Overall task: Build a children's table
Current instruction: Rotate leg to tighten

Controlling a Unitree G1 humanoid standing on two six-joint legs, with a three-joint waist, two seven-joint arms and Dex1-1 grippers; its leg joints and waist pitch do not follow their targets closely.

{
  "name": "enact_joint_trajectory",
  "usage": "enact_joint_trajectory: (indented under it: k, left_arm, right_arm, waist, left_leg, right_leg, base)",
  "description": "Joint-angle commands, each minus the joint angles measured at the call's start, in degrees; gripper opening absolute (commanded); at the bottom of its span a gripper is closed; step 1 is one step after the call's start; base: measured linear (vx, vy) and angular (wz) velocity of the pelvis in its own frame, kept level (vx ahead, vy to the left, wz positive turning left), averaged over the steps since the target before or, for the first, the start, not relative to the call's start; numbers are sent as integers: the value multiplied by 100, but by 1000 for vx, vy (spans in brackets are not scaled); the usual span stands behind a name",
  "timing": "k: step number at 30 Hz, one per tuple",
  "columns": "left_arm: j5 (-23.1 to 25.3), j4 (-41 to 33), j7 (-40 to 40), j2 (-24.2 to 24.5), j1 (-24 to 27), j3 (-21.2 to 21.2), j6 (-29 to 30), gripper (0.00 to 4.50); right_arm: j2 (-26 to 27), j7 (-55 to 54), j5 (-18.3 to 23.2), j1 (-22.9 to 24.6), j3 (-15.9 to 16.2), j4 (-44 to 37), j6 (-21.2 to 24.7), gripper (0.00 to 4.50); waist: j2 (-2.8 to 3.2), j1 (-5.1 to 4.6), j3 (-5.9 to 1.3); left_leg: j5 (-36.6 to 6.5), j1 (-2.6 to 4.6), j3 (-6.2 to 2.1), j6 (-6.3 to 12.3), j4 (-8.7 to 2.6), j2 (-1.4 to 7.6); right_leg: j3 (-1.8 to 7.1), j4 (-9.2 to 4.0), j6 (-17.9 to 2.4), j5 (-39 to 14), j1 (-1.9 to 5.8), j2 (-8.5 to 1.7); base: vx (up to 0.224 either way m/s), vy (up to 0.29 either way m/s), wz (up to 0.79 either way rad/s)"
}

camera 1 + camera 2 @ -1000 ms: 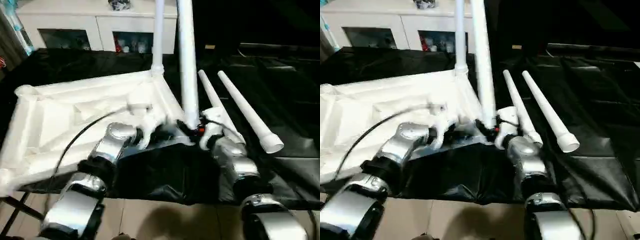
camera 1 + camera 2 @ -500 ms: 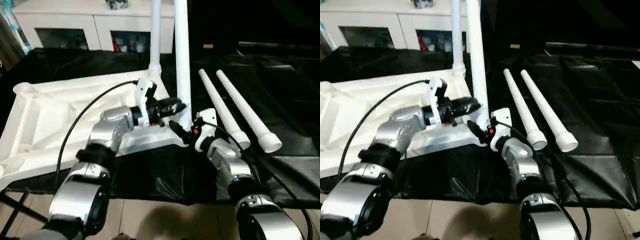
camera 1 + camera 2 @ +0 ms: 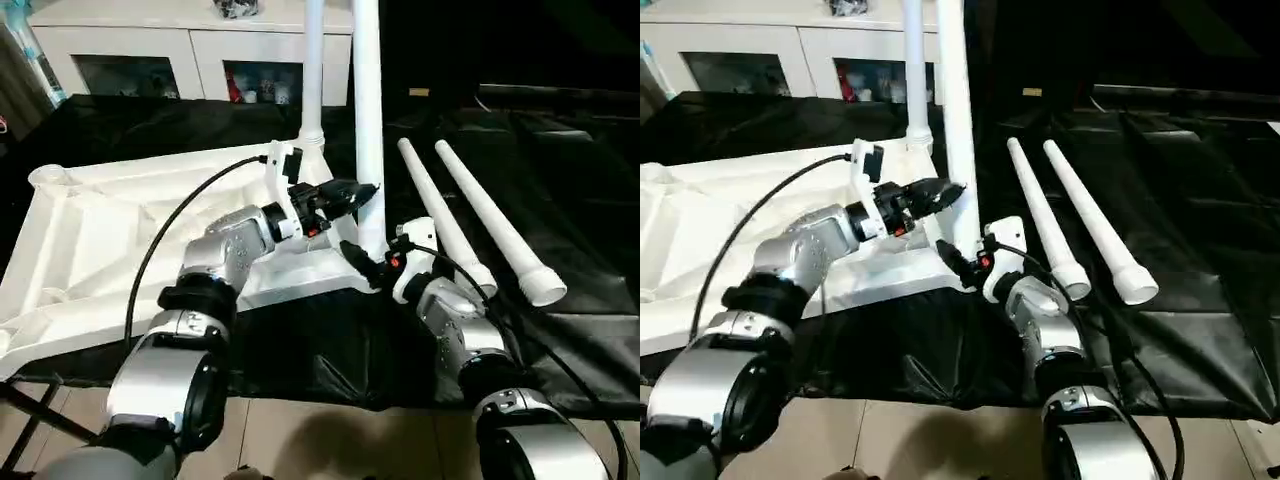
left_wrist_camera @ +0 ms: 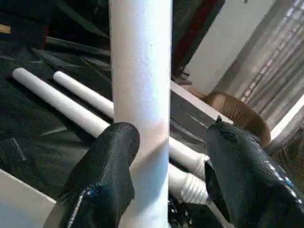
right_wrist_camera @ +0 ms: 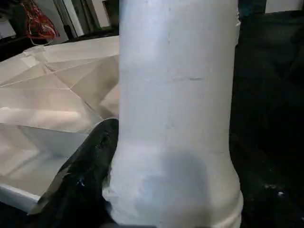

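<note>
The white tabletop (image 3: 120, 230) lies upside down on a black sheet (image 3: 560, 200), its ribbed underside facing up, spreading away to the left of the left gripper (image 3: 352, 195). That gripper reaches across the tabletop's near right corner at the height of the lower part of an upright leg (image 3: 367, 120). Its two black fingers (image 4: 107, 171) stand apart, one on each side of the leg; in the left wrist view one finger lies against the tube while the other stands clear of it, so the pincer is open around the leg, not clamped.

Just behind the left gripper a second leg (image 3: 313, 70) stands upright in the far right corner socket of the tabletop.

Below and slightly right of the left gripper, the right gripper (image 3: 362, 262) sits at the foot of the nearer upright leg, where the tube widens at the corner socket. In the right wrist view one black finger (image 5: 83, 175) presses against the flared base of the leg; the other finger is hidden behind the tube, so I cannot tell from the pictures whether this pincer truly clamps the leg.

To the right of both grippers, two loose legs (image 3: 440, 215) (image 3: 495, 225) lie side by side on the sheet, their wide ends toward the robot.

Beyond the sheet stands a white cabinet (image 3: 190, 50).
</note>
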Motion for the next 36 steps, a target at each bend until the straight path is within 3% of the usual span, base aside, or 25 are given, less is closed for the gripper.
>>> enact_joint_trajectory:
  k: [1, 4, 11, 14, 15, 20, 26, 36]
  left_arm:
    - [-51, 64, 102, -190, -212, -25, -31, 323]
    - [205, 417, 567, -336, -351, -96, -310, 327]
    - [-136, 569, 563, -468, -604, 245, -265, 327]
    - [-247, 582, 435, -475, -649, 326, -216, 327]
    - [-304, 560, 354, -465, -664, 354, -155, 299]
    - [-380, 532, 317, -448, -677, 409, -79, 262]
    - [-61, 675, 394, -437, -658, 176, -186, 221]
    - [42, 526, 466, -558, -620, 48, -293, 206]
  right_arm:
    - [83, 163, -186, 31, 236, 224, 94, 270]
    - [73, 198, -195, 41, 252, 223, 74, 270]
    - [49, 211, -212, 19, 279, 253, 37, 270]
    - [40, 212, -220, 16, 277, 263, 22, 270]
    - [37, 212, -223, 11, 276, 266, 20, 270]
    - [30, 219, -228, -2, 278, 289, 6, 270]
    - [26, 217, -234, -37, 266, 340, -18, 270]
    - [-29, 230, -258, -49, 237, 335, -74, 270]
  waist:
    - [31, 22, -351]
    - [26, 15, -352]
    - [14, 38, -399]
    - [13, 36, -380]
    - [17, 33, -372]
    - [-5, 34, -371]
    - [22, 35, -372]
    - [36, 40, -368]
  left_leg:
    - [-1238, 56, -190, 352, -390, 389]
    - [-1277, 51, -198, 371, -393, 380]
    - [-814, -6, -183, 557, -344, 371]
    - [-883, -1, -172, 592, -343, 369]
    - [-916, 1, -171, 588, -348, 371]
    - [-928, -6, -179, 569, -356, 379]
    - [-940, 5, -182, 566, -360, 388]
    - [-1022, 7, -185, 528, -368, 396]
  right_leg:
    - [356, -491, -1055, -1985, 283, -623]
    - [355, -498, -1028, -1957, 288, -624]
    - [344, -421, -1186, -1316, 331, -635]
    - [333, -440, -1195, -1417, 314, -622]
    - [330, -450, -1191, -1499, 311, -617]
    - [335, -442, -1167, -1561, 313, -621]
    - [338, -452, -1141, -1594, 305, -625]
    - [340, -457, -1172, -1581, 305, -630]
  base:
    - [0, 0, 0]
    - [0, 0, 0]
    - [0, 0, 0]
    - [0, 0, 0]
    - [0, 0, 0]
    - [0, 0, 0]
    - [0, 0, 0]
    - [0, 0, 0]
